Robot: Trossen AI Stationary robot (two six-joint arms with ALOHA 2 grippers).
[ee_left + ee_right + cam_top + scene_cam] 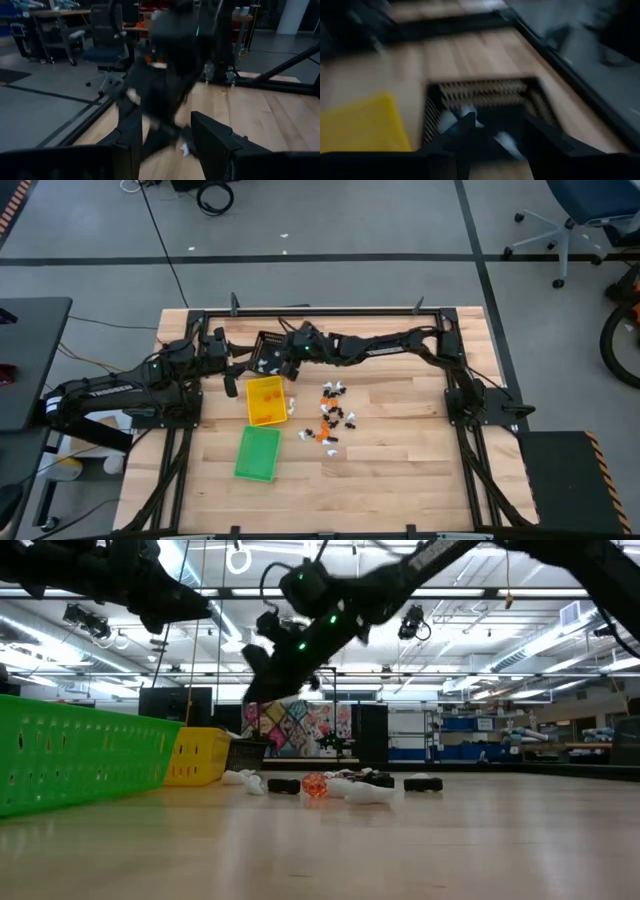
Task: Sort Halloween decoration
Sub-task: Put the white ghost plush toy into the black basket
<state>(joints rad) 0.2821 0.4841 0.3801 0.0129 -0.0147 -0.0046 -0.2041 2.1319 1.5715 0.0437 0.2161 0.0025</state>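
Right gripper (272, 356) above black tray (485, 90), upper centre.
In right wrist view: fingers apart, empty, white trinkets (451, 120) inside; left gripper (162, 137) open too.

Overhead, table-level, two wrist cameras.

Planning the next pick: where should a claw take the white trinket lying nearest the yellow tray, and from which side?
Probably straight from above, across its narrow middle: the white trinket lies flat on the table. Close the fingers parallel to the yellow tray wall, since the gap there looks tight.
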